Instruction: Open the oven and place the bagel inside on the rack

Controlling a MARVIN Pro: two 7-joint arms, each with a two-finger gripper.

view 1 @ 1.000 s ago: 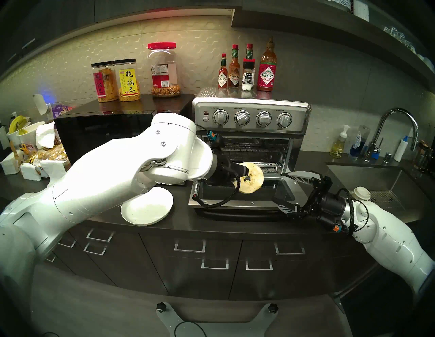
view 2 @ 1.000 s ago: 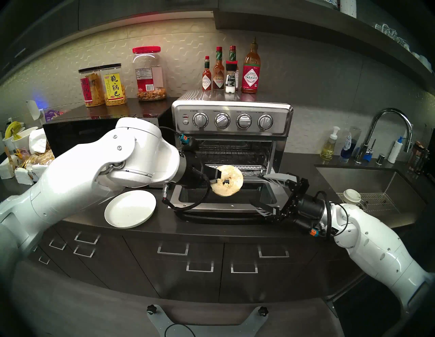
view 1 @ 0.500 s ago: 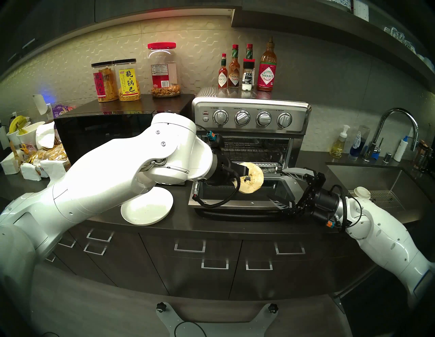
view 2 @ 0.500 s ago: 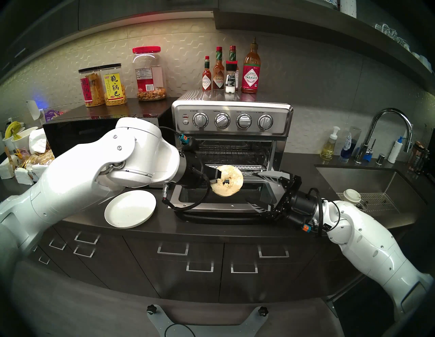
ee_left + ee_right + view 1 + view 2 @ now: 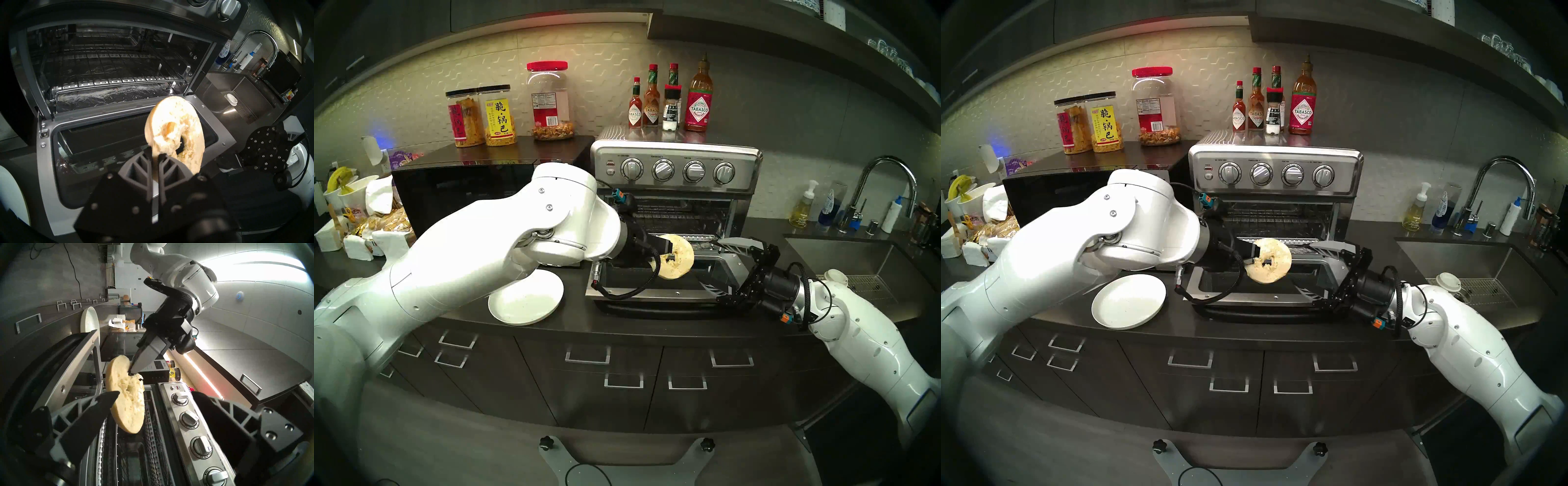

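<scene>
The left tool (image 5: 667, 253) pinches the bagel (image 5: 675, 257) by its rim, holding it on edge above the dropped door (image 5: 656, 294) of the oven (image 5: 677, 190), short of the rack (image 5: 119, 79). The right tool (image 5: 711, 264) stands wide and empty just beside the bagel, over the door's right end. Done well, the left tool would carry the bagel forward over the rack, tip it flat and low, then release.
</scene>
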